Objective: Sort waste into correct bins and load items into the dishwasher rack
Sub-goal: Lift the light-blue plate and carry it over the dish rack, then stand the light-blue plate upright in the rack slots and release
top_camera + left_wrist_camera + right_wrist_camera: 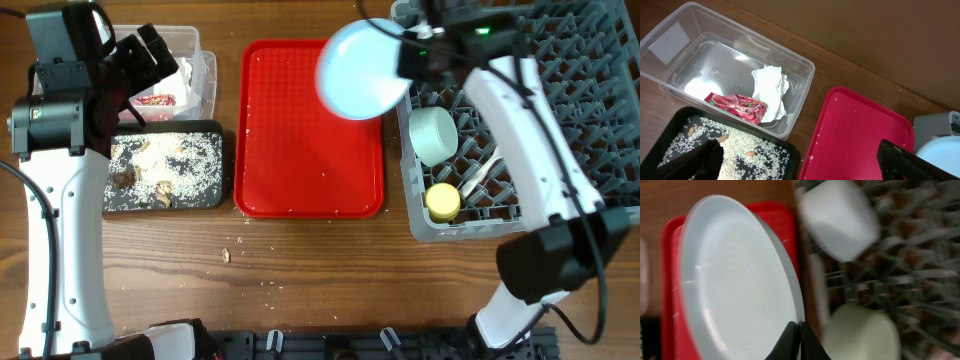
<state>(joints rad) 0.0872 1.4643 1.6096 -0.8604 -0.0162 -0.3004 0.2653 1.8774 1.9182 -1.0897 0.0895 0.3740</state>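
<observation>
A flat red serving tray (300,180) is lying level on the brown wooden tabletop (340,285) - its raised rim is catching the light - and bare wood grain is showing along its near edge.

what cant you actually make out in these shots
Overhead: the left arm covers much of the clear tub, hiding part of its contents.
Overhead: the right arm crosses the dishwasher rack; the white utensil beside it is too small to tell spoon from fork.
Right wrist: blur smears the rack and the round things in it.
Left wrist: the pale-blue plate is cut off by the right edge.
</observation>
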